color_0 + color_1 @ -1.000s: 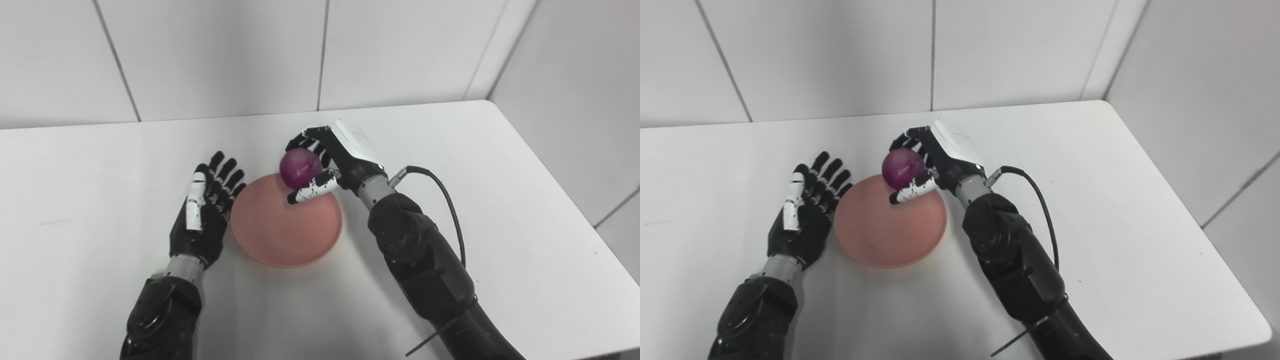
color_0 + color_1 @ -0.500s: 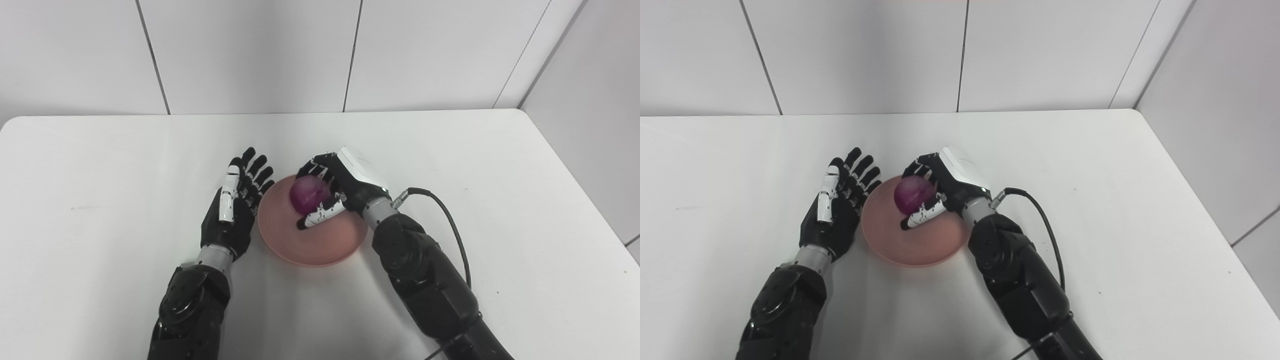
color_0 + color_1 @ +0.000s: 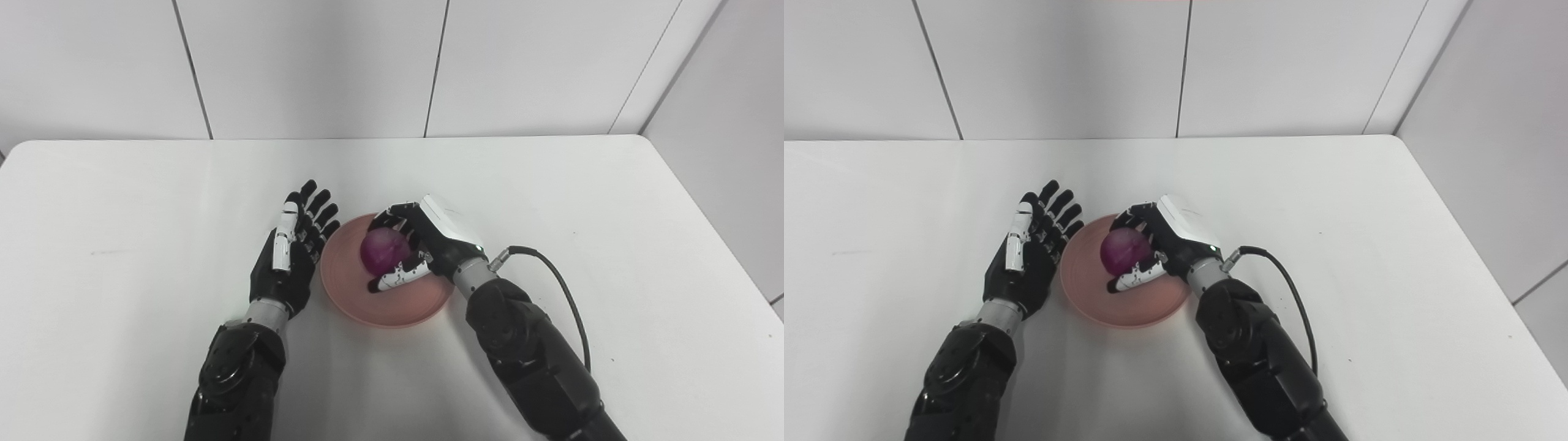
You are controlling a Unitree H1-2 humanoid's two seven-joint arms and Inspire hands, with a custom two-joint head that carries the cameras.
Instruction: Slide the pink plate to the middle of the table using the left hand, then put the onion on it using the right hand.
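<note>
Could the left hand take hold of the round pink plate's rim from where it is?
Probably yes: the open left hand lies right beside the pink plate, with nothing between them.

Bright, even light filled both views — it seemed to come from overhead. The white table (image 3: 122,202) was close to washed out, with hardly any surface detail. Shadows were soft: a faint one lay just under the near rim of the pink plate (image 3: 392,315), another beside the left hand (image 3: 288,269). A mild sheen showed on the purple onion (image 3: 1124,252). Focus was crisp centre-frame, only slightly softer toward the corners — no motion blur anywhere.
</note>
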